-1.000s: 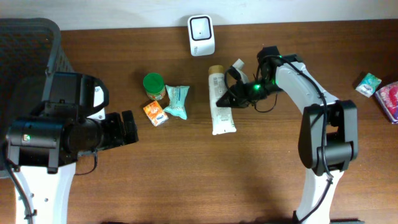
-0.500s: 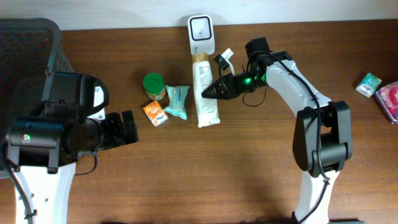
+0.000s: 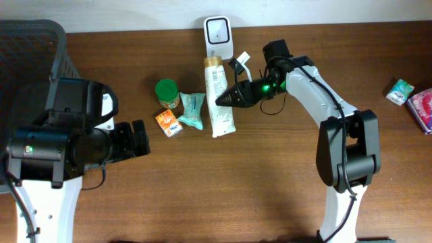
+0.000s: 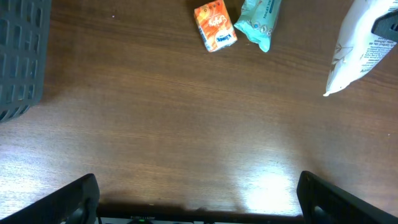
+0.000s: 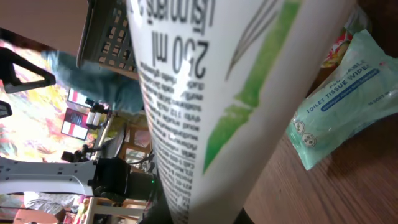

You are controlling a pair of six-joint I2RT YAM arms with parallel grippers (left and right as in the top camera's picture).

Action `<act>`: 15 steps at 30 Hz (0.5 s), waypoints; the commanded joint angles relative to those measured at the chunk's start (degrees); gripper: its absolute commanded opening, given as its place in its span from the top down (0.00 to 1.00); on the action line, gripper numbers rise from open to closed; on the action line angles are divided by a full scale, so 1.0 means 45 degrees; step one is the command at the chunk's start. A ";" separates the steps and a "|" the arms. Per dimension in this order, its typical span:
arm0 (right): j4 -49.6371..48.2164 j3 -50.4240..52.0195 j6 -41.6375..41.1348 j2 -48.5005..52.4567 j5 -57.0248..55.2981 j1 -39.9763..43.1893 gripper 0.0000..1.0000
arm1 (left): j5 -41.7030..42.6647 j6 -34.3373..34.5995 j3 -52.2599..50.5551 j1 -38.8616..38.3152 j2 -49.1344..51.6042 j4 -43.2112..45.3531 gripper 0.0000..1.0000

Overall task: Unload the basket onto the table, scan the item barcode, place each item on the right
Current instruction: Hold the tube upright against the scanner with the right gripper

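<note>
The item is a white tube with green marks and small print. Its cap end points at the white scanner by the back edge and sits just below it. My right gripper is shut on the tube's middle from the right side. In the right wrist view the tube fills the frame and hides most of my fingers. No barcode shows in that view. My left gripper hangs open over bare wood at the left, with nothing between its fingers.
A green-lidded jar, an orange box and a teal tissue pack lie just left of the tube. A dark basket fills the far left corner. A small teal pack and a pink pack sit at the far right.
My right arm has carried the tube left and toward the back, from mid-table to just under the scanner. The left arm has not moved.
</note>
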State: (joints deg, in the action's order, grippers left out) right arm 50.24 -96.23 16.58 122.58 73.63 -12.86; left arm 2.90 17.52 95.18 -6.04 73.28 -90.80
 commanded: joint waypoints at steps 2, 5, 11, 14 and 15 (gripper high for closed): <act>-0.0087 -0.0505 0.0219 -0.0282 0.0821 -0.0083 0.96 | -0.0087 -0.0107 0.0044 0.0019 -0.0121 0.0019 0.01; -0.0083 -0.0505 0.0219 -0.0282 0.0491 -0.0083 0.96 | -0.0087 -0.0107 0.0044 0.0019 -0.0121 0.0015 0.01; -0.0034 -0.0505 0.0214 -0.0282 0.0155 -0.0083 0.96 | -0.0083 -0.0107 0.0044 0.0019 -0.0121 0.0015 0.01; -0.0039 -0.0505 0.0214 -0.0282 0.0155 -0.0151 0.96 | -0.0087 -0.0107 0.0044 0.0019 -0.0121 0.0015 0.01; -0.0039 -0.0505 0.0219 -0.0282 0.0155 -0.0194 0.96 | -0.0087 -0.0107 0.0044 0.0019 -0.0121 0.0015 0.01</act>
State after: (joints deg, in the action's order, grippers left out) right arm 50.26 -96.23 16.73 122.58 71.83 -12.91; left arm 2.90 17.52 95.18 -6.04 73.28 -90.80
